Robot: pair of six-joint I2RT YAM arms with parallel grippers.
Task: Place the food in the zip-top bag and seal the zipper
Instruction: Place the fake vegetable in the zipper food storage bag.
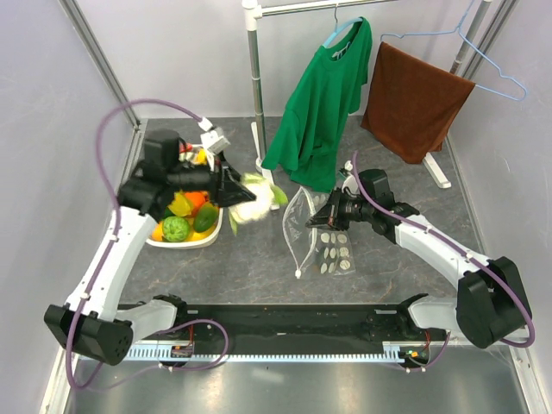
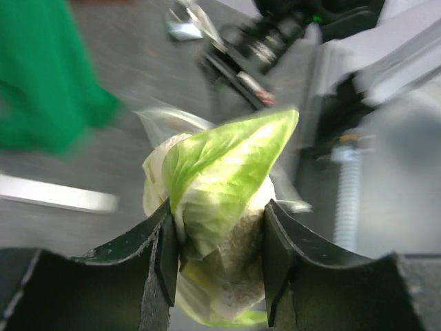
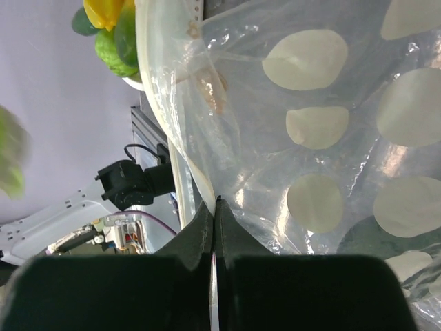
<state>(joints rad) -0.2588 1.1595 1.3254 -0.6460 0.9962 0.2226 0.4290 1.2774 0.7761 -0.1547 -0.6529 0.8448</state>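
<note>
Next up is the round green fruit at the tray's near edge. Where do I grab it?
Across its middle, coming straight down. The round green fruit sits by the near wall of the white tray with other food crowding its sides, so probably only its top is free.

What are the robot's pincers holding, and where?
Left pincer grips the cauliflower around its lower half. Right pincer pinches the bag at its edge.

The left arm and right arm have white links, black joints and looping purple cables.
</note>
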